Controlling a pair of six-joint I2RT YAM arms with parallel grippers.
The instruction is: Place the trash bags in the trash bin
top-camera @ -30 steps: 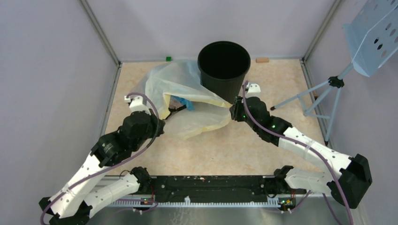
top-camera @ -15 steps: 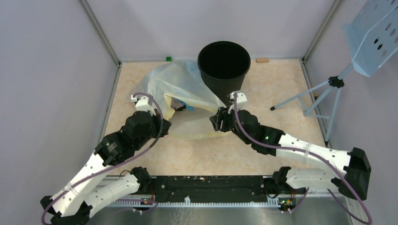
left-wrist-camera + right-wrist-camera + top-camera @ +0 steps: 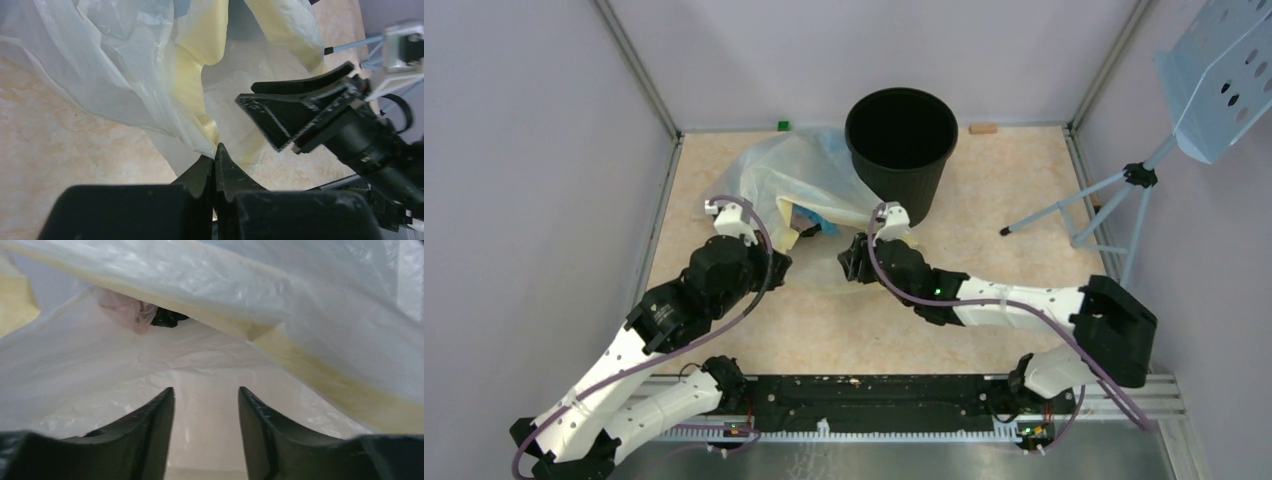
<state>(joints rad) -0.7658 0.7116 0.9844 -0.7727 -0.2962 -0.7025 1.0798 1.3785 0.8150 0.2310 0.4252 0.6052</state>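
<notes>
One thin blue trash bag point(image 3: 822, 217), light, limp and likely slippery, lies inside the large clear bag point(image 3: 789, 170) beside the trash bin point(image 3: 904, 185); left gripper point(image 3: 216, 150) pinches that clear bag's edge, right gripper point(image 3: 206, 392) gapes empty, so pinch a bunched fold

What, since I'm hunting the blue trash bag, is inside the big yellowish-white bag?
A patch of the blue trash bag shows in the big bag's mouth; the right wrist view adds a pinkish scrap and something dark. Folds cover the rest.
</notes>
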